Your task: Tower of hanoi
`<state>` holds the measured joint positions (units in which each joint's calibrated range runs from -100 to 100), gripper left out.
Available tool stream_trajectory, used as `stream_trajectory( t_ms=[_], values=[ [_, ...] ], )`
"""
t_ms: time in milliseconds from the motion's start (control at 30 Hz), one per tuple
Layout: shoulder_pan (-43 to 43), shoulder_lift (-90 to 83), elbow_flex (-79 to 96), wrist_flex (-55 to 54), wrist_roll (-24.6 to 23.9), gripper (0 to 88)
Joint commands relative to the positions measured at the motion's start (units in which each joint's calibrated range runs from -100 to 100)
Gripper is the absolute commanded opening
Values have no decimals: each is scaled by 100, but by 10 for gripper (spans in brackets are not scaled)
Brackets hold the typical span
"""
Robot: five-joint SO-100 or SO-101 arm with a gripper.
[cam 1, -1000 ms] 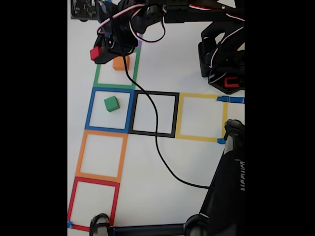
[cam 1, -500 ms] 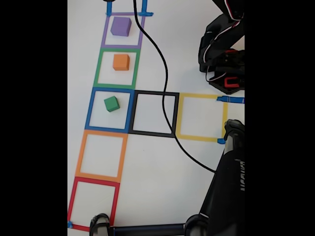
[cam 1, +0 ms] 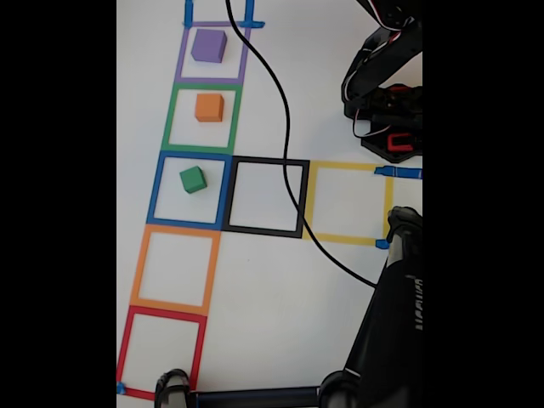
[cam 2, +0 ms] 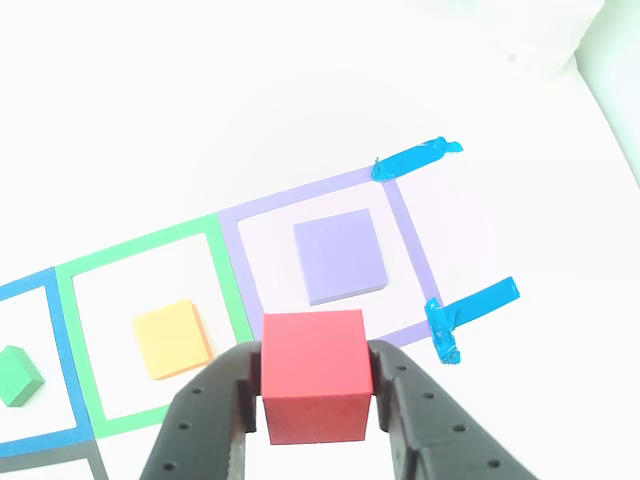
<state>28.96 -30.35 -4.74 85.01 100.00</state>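
Gripper (cam 2: 315, 385), black plastic, two fingers w/ small holes, enters the other view from the bottom edge. Jaws narrow, clamped on the small red cube (cam 2: 314, 372), one finger (cam 2: 215, 405) pressed to each side face. Cube held up off the white table (cam 2: 200, 120), seen from above; its near edge overlaps the lower border of the purple tape square outline (cam 2: 407, 235) in that view.

Large purple cube (cam 2: 339, 255) sits flat inside the purple outline, roughly centred, apart from the tape on all sides. Two blue tape strips (cam 2: 415, 158) mark the outline's far corners. Next cell over: orange cube (cam 2: 172, 339) inside the green tape square outline (cam 2: 225, 270), not touching the tape. Green cube (cam 2: 17, 375) at the left edge of the other view, partly cut off, within the blue tape square outline (cam 2: 58, 320).

Fixed view: same column top to bottom, purple cube (cam 1: 208, 45), orange cube (cam 1: 209, 107), green cube (cam 1: 193, 179), one per cell, well apart from each other. Below them an orange tape outline (cam 1: 136, 263) and a red tape outline (cam 1: 125, 348). Black tape outline (cam 1: 265, 161) and yellow tape outline (cam 1: 347, 167) run off to the right of the blue cell. Black cable (cam 1: 285, 153) crosses the black outline. Arm base (cam 1: 387, 102) at upper right.
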Motion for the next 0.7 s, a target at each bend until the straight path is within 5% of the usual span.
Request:
stream_trajectory(
  t_ms=[0, 267, 667],
  values=[
    [143, -570, 1237, -1084, 0, 32],
    [191, -812, 4155, -4071, 0, 32],
    [383, 730, 6092, -8120, 0, 36]
  ],
)
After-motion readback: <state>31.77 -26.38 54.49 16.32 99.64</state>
